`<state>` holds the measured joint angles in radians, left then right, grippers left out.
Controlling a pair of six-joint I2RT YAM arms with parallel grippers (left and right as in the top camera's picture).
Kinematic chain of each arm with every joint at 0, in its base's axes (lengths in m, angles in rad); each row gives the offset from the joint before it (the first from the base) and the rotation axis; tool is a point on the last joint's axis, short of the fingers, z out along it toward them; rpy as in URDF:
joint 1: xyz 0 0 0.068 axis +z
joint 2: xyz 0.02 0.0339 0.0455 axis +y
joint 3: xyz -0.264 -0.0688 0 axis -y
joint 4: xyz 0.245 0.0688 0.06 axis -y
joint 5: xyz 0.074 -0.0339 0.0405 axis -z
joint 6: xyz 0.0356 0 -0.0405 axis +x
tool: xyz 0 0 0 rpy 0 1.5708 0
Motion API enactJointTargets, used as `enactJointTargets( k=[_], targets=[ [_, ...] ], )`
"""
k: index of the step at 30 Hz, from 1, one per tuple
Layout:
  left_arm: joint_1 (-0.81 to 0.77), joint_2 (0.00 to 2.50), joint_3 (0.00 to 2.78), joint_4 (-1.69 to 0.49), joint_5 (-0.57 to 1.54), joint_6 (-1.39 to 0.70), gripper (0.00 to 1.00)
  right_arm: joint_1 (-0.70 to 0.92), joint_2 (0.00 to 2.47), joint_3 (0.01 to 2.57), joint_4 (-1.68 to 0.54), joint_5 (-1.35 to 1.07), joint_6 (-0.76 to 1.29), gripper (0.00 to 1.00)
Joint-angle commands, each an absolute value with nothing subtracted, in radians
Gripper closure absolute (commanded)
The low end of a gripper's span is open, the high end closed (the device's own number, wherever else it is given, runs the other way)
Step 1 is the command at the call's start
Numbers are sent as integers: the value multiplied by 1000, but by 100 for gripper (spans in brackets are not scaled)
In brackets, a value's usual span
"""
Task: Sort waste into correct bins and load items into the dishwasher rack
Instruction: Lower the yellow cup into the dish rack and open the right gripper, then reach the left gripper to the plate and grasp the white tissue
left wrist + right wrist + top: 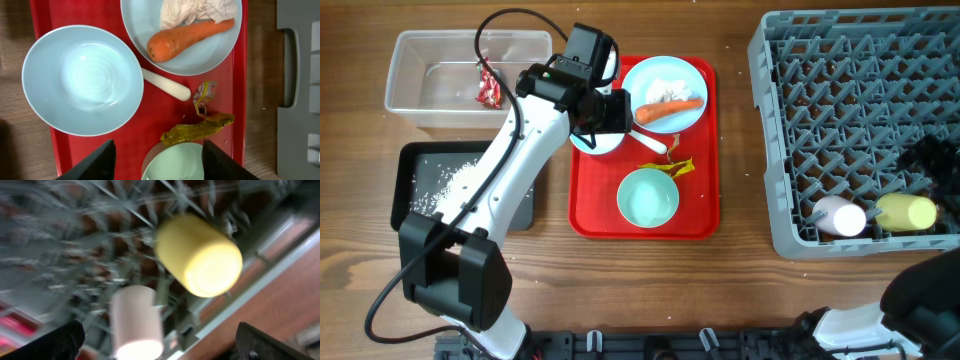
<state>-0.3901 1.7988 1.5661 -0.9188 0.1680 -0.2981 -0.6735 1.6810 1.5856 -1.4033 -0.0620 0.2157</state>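
Note:
My left gripper [609, 112] hangs open over the red tray [698, 215], above the pale blue bowl [82, 80]. Nothing is between its fingers [95, 162]; the pale teal bowl [175, 161] lies below them. The pale blue plate [140, 25] carries the orange carrot [187, 37] and crumpled white paper. The white spoon [167, 85] and yellow wrappers [197, 130] lie between the dishes. My right gripper [160, 347] is open wide over the grey dishwasher rack [840, 100], above the pink cup [135, 320] and yellow cup [200, 255] lying there.
At the back left, the clear tub [430, 60] holds a red wrapper [488, 88]. The black bin [515, 205] in front of it holds white rice [445, 180]. My left arm stretches over both bins. Bare wood runs between tray and rack.

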Motion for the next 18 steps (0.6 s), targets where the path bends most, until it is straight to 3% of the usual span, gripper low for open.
enactJointTargets(
  k=[1,7,13,15,18],
  targets=[
    [-392,1786,1569,-918,159,-293,42,-628,1575,1727,-1415,-255,102,0],
    [-392,1786,1569,-914,159,-293,32,-278,1482,1707,-1307,-432,109,0],
    [-391,1786,1569,-915,159,-293,31,85,1538,1509,-1005,-359,282,1],
    [-392,1786,1569,-914,160,-292,23,135,1600,1460,-957,-330,322,1],
    [-442,1799,1569,-899,171,-160,23,100,1602,1468,-929,-329,315,1]
  ],
)
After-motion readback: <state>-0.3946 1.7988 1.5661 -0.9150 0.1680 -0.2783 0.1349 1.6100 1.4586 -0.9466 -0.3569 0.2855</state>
